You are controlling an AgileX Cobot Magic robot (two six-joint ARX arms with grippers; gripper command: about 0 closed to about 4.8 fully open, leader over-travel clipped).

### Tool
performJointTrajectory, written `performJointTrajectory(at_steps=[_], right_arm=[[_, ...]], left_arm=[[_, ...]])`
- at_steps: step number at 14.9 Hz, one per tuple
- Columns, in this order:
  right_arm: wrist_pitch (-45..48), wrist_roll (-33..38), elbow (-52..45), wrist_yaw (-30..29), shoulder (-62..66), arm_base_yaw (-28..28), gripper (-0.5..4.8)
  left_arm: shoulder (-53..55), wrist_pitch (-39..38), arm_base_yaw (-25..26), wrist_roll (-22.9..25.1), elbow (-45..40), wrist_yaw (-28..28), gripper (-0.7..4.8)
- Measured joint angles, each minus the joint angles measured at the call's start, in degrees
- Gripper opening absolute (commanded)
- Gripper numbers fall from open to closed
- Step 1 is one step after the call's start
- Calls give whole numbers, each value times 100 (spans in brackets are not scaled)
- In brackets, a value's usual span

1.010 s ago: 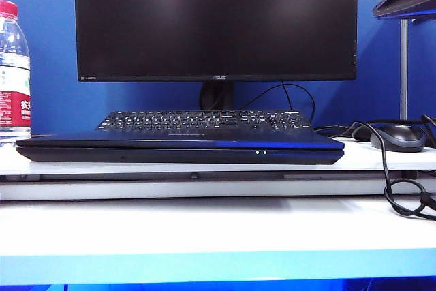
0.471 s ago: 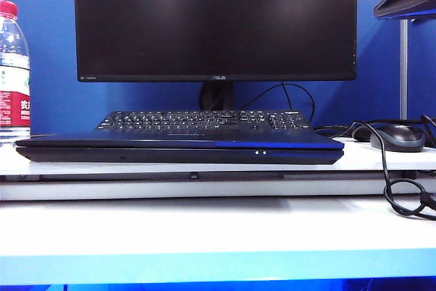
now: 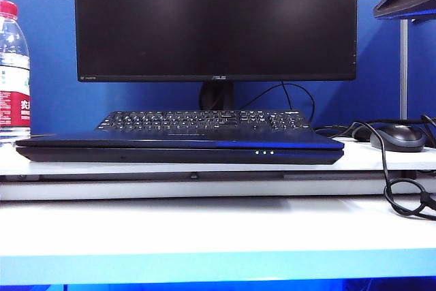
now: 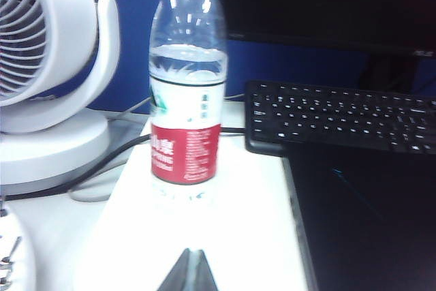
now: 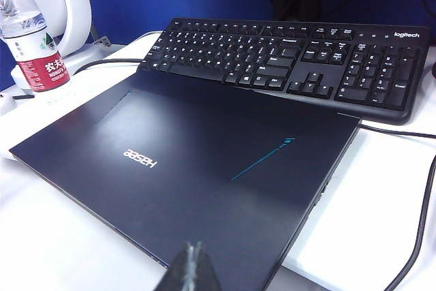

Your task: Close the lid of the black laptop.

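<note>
On my feed the black laptop (image 3: 180, 146) lies flat on the tabletop (image 3: 218, 226), the lid (image 5: 184, 161) fully down; a third LED lit a moment ago. Task looks done. Left tool (image 4: 189, 270) and right tool (image 5: 193, 267) both pinched together, clear of it.

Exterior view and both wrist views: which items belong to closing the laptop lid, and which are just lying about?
Job: black laptop, its lid already flat; left gripper, right gripper, fingers together.

Lying about: monitor, keyboard, mouse, water bottle, fan.
</note>
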Motion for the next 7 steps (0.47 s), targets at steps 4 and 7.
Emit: performJointTrajectory(at_steps=[4, 7], right_arm=[[0, 0, 0, 0, 0, 0, -1], [0, 0, 0, 0, -2, 0, -1]], left_arm=[[0, -2, 142, -11, 0, 437, -4], [0, -2, 142, -11, 0, 450, -4]])
